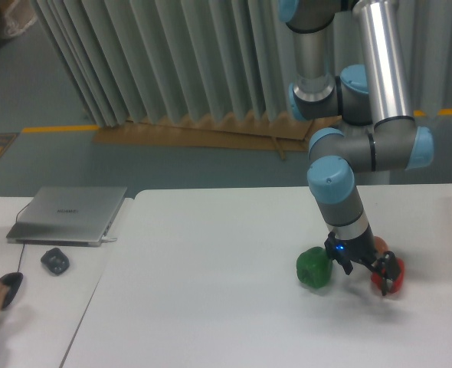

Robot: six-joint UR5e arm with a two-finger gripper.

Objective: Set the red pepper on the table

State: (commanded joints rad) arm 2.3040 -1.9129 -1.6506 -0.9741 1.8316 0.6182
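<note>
No writing can be read anywhere. The arm leans down over the right side of the table point(211, 307), its gripper point(370, 270) spread open just beside the green pepper point(314, 267). The red pepper point(387, 282) lies on the table by the right finger.

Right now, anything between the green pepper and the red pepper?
Yes: the gripper hangs between the green pepper and the red pepper, fingers low over the table, in the fixed camera view.

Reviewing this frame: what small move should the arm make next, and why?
Probably lift the gripper straight up. The red pepper appears to rest on the table right of the green pepper, with the right finger over it, so retreating vertically avoids nudging either.
</note>
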